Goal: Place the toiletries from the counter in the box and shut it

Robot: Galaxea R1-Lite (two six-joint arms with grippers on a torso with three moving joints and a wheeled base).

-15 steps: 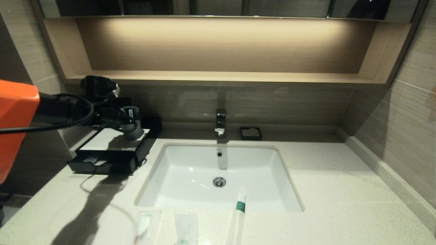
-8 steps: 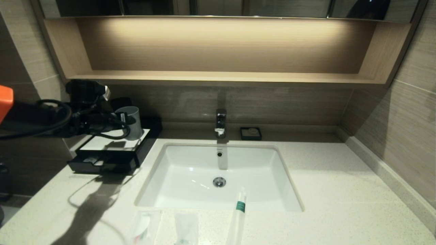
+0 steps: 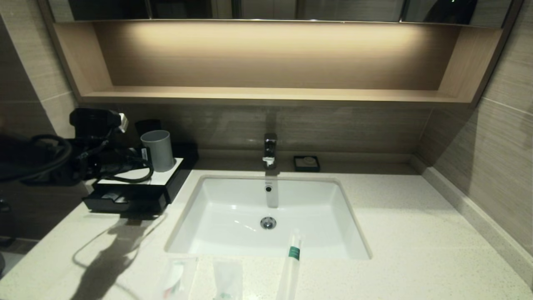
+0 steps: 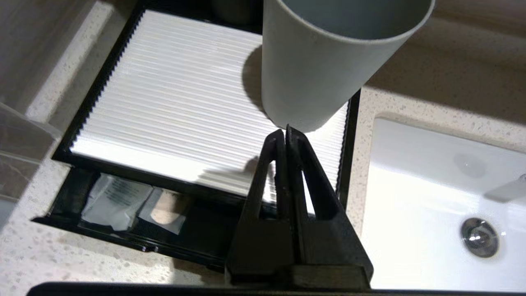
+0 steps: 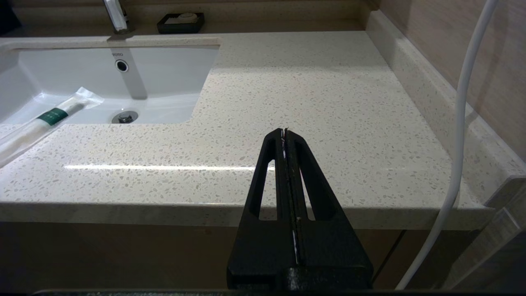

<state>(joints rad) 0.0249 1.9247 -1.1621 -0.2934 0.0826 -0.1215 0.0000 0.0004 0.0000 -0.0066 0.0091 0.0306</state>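
Note:
The black box with a white top point(image 3: 137, 177) stands on the counter point(image 3: 416, 233) left of the sink, its drawer point(image 3: 120, 201) pulled open. Two small flat packets point(image 4: 111, 201) lie in the drawer. A slim white stick pack with a green band point(image 3: 292, 256) lies on the front rim of the sink, and two translucent sachets point(image 3: 177, 277) point(image 3: 228, 280) lie left of it at the counter's front edge. My left gripper point(image 4: 285, 130) is shut and empty, above the box top, its tips close to the grey cup point(image 4: 328, 61). My right gripper point(image 5: 284, 130) is shut and empty before the counter's front edge.
The grey cup point(image 3: 158, 150) stands on the box's right rear corner. The white sink point(image 3: 225, 200) with its tap point(image 3: 270, 150) is in the middle, a small black soap dish point(image 3: 306, 163) behind it. A tan shelf point(image 3: 266, 96) runs above. The pack also shows in the right wrist view point(image 5: 49, 117).
My left arm has drawn back to the left, away from the cup, and its orange part has left the view. The cup now shows whole. The toiletries and drawer have not moved.

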